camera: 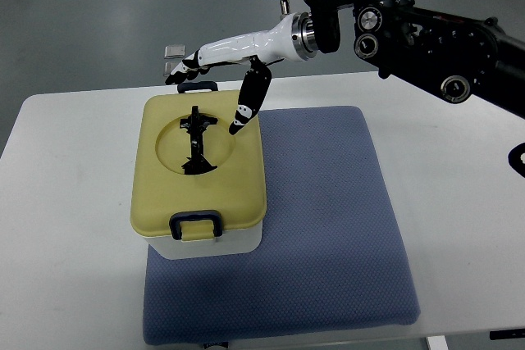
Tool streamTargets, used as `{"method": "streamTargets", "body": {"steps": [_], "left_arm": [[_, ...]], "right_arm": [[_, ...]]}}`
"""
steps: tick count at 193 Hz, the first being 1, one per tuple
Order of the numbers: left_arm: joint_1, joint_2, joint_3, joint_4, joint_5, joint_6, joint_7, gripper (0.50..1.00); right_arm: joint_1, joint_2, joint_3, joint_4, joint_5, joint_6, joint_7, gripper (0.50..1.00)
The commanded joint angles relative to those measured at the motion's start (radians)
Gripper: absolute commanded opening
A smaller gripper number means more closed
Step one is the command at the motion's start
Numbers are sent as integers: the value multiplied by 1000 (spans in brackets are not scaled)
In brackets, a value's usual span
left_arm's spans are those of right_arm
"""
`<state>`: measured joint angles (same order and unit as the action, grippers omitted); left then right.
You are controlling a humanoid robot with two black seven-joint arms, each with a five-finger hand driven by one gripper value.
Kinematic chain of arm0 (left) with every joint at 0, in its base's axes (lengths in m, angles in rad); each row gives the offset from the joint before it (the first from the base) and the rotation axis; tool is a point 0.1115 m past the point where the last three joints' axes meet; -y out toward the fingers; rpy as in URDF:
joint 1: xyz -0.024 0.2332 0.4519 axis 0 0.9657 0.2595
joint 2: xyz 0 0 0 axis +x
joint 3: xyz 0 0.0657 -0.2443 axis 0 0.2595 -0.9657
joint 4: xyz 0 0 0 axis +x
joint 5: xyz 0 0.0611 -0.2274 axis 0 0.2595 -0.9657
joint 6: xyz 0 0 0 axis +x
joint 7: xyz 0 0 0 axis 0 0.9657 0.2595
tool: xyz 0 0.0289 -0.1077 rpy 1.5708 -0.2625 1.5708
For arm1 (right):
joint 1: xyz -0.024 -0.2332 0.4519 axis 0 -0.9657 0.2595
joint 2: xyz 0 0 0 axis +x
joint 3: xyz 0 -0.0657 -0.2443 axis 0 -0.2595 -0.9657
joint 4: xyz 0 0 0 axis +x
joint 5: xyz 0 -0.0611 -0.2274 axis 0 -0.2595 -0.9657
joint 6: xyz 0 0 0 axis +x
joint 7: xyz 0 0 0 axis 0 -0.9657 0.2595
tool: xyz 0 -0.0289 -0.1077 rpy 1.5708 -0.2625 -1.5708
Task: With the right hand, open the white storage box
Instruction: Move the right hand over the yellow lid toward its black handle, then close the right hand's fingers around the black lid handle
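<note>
— Start with the biggest thing. What carries it all?

— A white table (74,202), cut off at the bottom and right edges of the picture. On it lies a blue mat (328,227) reaching from the middle toward the near edge; its near left corner is in view.

— Any writing or brand anywhere?

— None that I can read. The black arm (435,34) entering from the right has round silver fittings, but no legible marks on them.

— And the box?

— The storage box (197,174) sits on the mat's left part, its far end overhanging onto bare table toward the far edge. White body, pale yellow lid (160,190), closed. A dark latch (196,225) shows on the near side and another (198,86) on the far side. In the lid's round hollow lies a black handle (195,143); its exact shape is hard to make out.

— The right hand?

— The right hand (221,67) is white with black fingertips, held over the box's far end. Its fingers (182,67) are stretched out loosely toward the left, holding nothing, and the thumb (250,104) points down with its tip at the rim of the hollow; I cannot tell if it touches.

— Anything else?

— A small grey object (173,55) behind the fingertips, beyond the table's far edge, too unclear to name.
</note>
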<state>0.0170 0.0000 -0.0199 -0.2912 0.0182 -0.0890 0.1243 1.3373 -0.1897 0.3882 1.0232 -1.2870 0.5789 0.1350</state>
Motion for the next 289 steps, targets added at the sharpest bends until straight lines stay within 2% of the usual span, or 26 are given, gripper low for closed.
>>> {"method": "streamTargets", "body": {"steps": [1,61,162,194,203,221,242,256,265,267,268,272,284,289], "left_arm": [[0,0,-2,1,0,0,0,1000],[0,0,-2,1,0,0,0,1000],[1,0,-2,3,-1,0,0,1000],[1,0,-2,3,-1,0,0,1000],[1,0,-2,3,-1,0,0,1000],[1,0,0,3,-1,0,0,1000],[1,0,0,3,-1,0,0,1000],[1,0,0,3,-1,0,0,1000],[1,0,-2,3,-1,0,0,1000],[1,0,-2,3,-1,0,0,1000],[1,0,0,3,-1,0,0,1000],[1,0,0,3,-1,0,0,1000],[1,0,-2,3,-1,0,0,1000],[1,0,-2,3,-1,0,0,1000]], "right_arm": [[-10,13,1,0,0,-30,0,950],[-49,35,1,0,0,-123,2,946],[-90,72,1,0,-3,-183,0,938],[-99,78,1,0,-3,-208,2,899],[-104,78,1,0,-3,-220,2,874],[-109,81,1,0,-3,-229,2,862],[-113,88,1,-2,-3,-229,2,815],[-115,88,1,-2,-3,-231,2,723],[-115,88,1,-2,-3,-231,6,617],[-115,88,1,-2,-3,-231,6,617],[-115,88,1,-2,-3,-231,8,597],[-115,88,1,-2,-5,-231,11,566],[-113,88,1,-2,-5,-231,14,500],[-113,87,1,-2,-5,-232,14,500]]}}
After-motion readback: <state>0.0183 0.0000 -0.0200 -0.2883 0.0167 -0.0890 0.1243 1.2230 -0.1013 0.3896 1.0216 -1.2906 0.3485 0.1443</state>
